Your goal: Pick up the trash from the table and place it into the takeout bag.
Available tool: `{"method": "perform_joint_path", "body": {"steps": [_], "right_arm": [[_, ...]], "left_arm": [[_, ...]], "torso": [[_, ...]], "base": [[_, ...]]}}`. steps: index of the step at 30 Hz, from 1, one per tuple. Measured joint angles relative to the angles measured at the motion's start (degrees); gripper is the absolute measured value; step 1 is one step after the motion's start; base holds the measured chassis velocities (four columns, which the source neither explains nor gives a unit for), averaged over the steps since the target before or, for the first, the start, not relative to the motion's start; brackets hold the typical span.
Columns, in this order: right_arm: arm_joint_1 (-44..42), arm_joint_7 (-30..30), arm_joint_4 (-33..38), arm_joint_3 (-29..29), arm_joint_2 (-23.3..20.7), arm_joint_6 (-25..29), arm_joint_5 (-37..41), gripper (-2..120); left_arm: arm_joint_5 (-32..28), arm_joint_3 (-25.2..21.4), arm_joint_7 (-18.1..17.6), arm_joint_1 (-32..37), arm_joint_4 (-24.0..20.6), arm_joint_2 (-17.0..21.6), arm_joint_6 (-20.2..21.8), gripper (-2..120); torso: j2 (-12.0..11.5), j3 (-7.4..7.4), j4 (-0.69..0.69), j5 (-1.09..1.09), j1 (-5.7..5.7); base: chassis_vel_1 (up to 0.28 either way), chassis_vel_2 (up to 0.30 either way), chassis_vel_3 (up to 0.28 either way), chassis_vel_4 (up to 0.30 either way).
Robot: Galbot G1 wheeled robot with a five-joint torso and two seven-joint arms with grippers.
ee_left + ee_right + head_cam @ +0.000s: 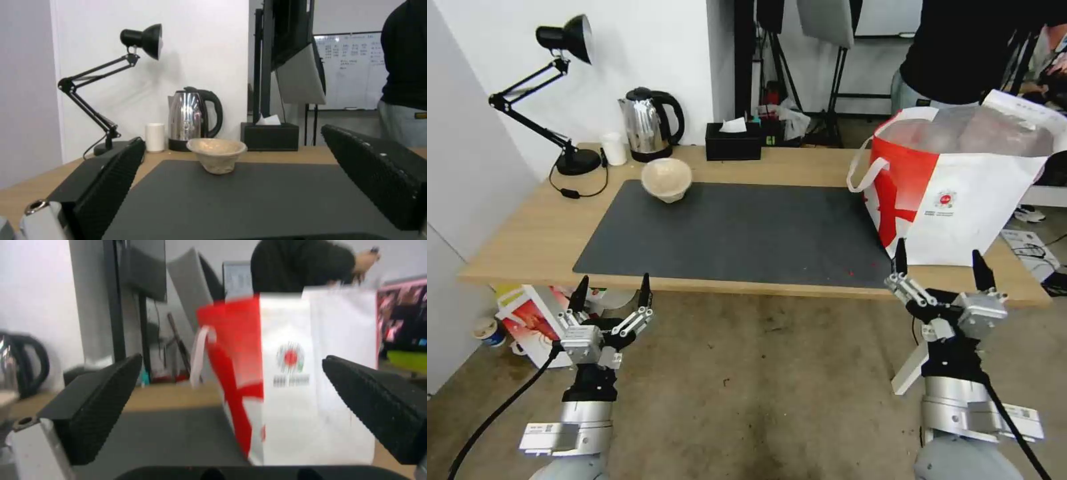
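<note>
black desk lamp [564, 40], steel kettle [647, 125], black tissue box [733, 141], white cup [614, 148]

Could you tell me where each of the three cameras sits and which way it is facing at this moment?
Head view: on the robot's head, looking forward and down over the table; left gripper and right gripper, both open, hang before its near edge.
Left wrist view: on the left wrist, facing across the grey mat at the beige pulp bowl; its two fingers frame the scene.
Right wrist view: on the right wrist, facing the takeout bag; its fingers show.
Shared: both wrist views show the kettle.
</note>
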Motion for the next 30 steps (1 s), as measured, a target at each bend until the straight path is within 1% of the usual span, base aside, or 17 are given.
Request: {"method": "perform_joint_path", "body": {"steps": [9, 20, 26, 30], "right_arm": [[-1.6, 0.5, -1.1, -1.1, -0.3, -1.3, 0.6, 100], [-3.1, 0.5, -1.2, -1.6, -0.8, -1.5, 0.6, 100], [-4.3, 0.4, -1.2, -1.7, -1.2, -1.5, -0.3, 100], [-5.1, 0.4, -0.9, -1.9, -1.7, -1.5, -2.3, 100]], "left_arm": [[-0.1, 0.0, 0.0, 0.0, 0.0, 0.1, 0.0, 99], [-0.2, 0.0, 0.0, -0.2, 0.0, 0.1, 0.0, 100], [-0.2, 0.1, 0.0, -0.2, 0.2, 0.0, 0.0, 100], [-0.1, 0.1, 0.0, -0.2, 0.2, 0.1, 0.0, 100]], "torso": [[0.0, 0.0, 0.0, 0.0, 0.0], [0.0, 0.0, 0.0, 0.0, 0.0], [0.0, 0.0, 0.0, 0.0, 0.0], [0.0, 0.0, 0.0, 0.0, 0.0]], "base": [[0.0, 0.0, 0.0, 0.0], [0.0, 0.0, 0.0, 0.0], [0.0, 0.0, 0.0, 0.0], [0.0, 0.0, 0.0, 0.0]]}}
